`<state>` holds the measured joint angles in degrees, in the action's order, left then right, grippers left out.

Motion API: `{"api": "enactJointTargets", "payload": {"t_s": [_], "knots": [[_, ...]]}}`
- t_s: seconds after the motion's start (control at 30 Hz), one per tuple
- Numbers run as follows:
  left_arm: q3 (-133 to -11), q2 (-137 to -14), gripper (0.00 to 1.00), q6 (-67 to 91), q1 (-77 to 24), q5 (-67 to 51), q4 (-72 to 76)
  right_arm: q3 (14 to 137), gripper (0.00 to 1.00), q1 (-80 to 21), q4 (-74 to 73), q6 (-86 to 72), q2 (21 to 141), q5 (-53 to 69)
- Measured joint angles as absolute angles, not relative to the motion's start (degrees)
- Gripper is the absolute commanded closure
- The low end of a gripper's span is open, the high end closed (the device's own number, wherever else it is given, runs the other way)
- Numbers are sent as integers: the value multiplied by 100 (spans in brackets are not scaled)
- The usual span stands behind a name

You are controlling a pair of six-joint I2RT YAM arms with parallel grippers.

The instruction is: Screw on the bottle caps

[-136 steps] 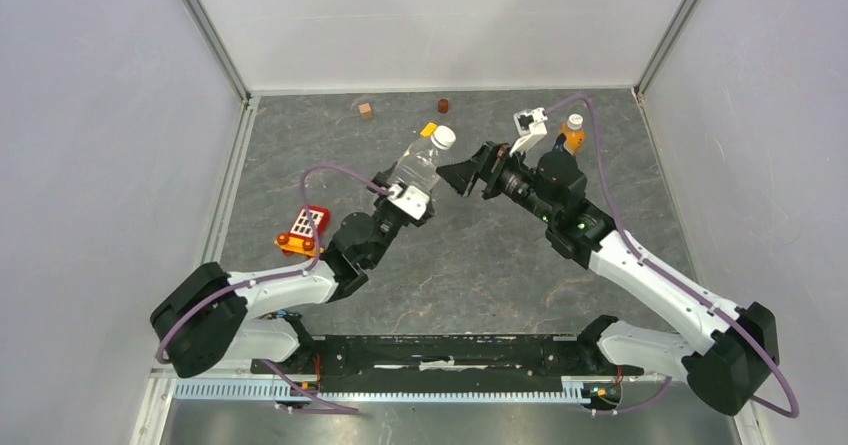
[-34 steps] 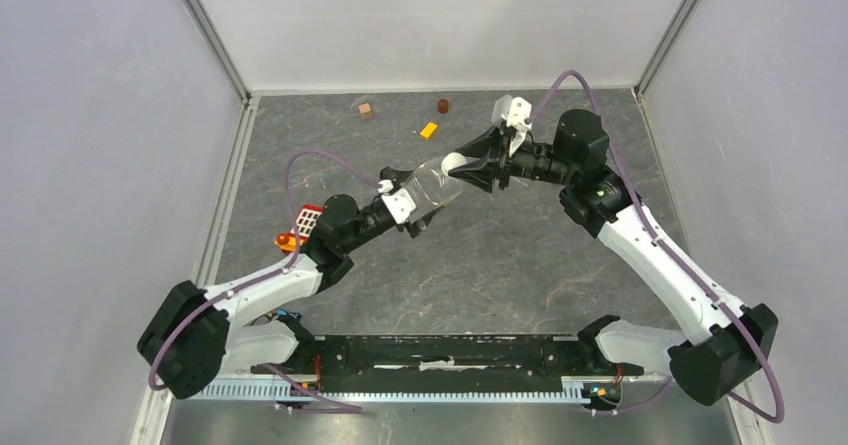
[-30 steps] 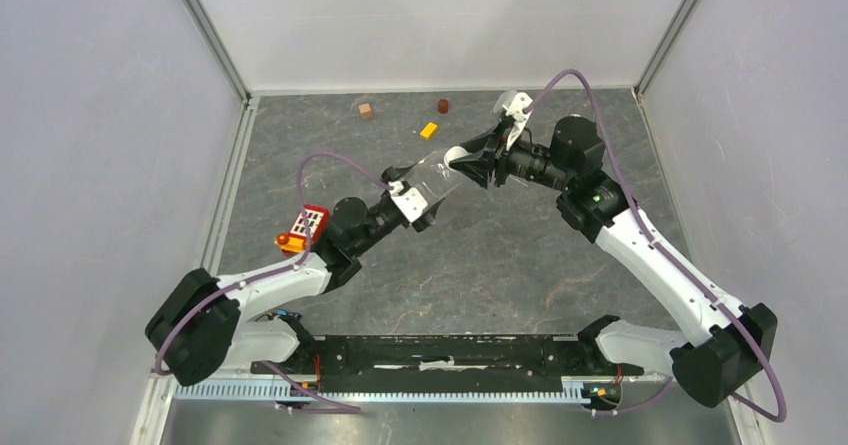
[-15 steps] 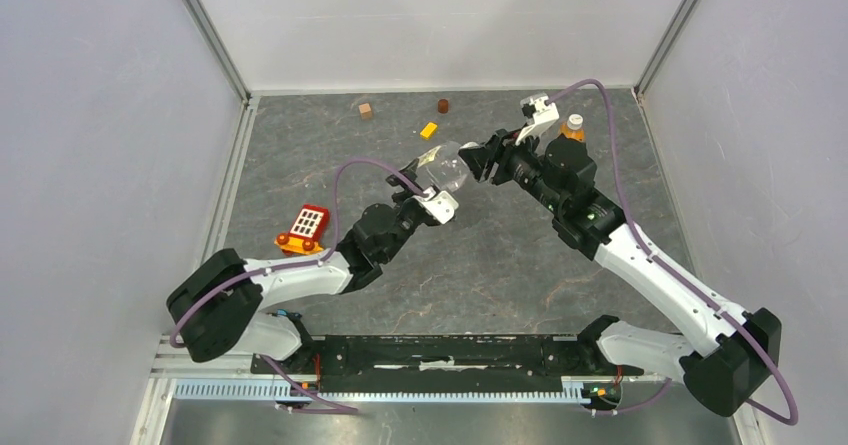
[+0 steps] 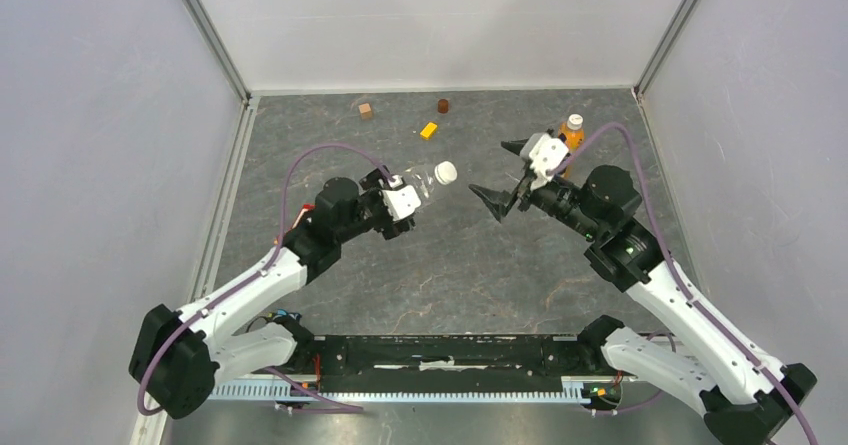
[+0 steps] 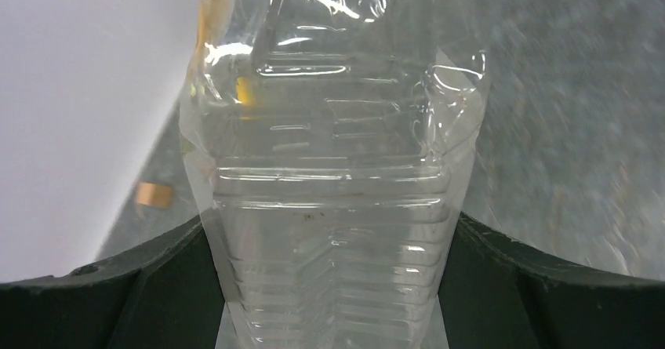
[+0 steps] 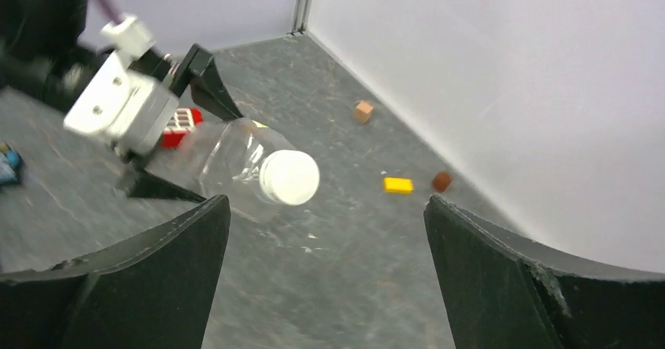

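Bottle (image 6: 329, 208) base hid in L pincer (image 5: 408, 193); R pincer (image 5: 503, 173) agape, empty.

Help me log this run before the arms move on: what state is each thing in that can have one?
clear bottle: held on its side by the left gripper
clear bottle's cap: on the neck, tightness unclear
orange bottle: standing upright
orange bottle's cap: on
left gripper: shut on the clear bottle
right gripper: open, empty, clear of the cap
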<state>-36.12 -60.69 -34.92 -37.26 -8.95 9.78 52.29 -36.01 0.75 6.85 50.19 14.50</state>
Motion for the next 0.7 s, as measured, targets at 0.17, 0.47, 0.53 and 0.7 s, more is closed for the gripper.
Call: {"api": "enactJointTargets", "payload": {"t_s": [0.17,0.47,0.53,0.7], "knots": [[-4344,-6086,75,-4007,-3262,-1968,-934,5306,3,-3601,-777,2495,4932,2364],[-5275,-6316,75,-4936,-3183,-3242,-2742,5712,26,-3662,-2311,4521,5306,3404],[-5356,-6438,74,-5054,-3183,-3435,-2969,5732,30,-3684,-2405,4700,5345,3531],[-5422,-6608,74,-5188,-3183,-3701,-3271,5732,30,-3793,-2528,4952,5428,3638]]}}
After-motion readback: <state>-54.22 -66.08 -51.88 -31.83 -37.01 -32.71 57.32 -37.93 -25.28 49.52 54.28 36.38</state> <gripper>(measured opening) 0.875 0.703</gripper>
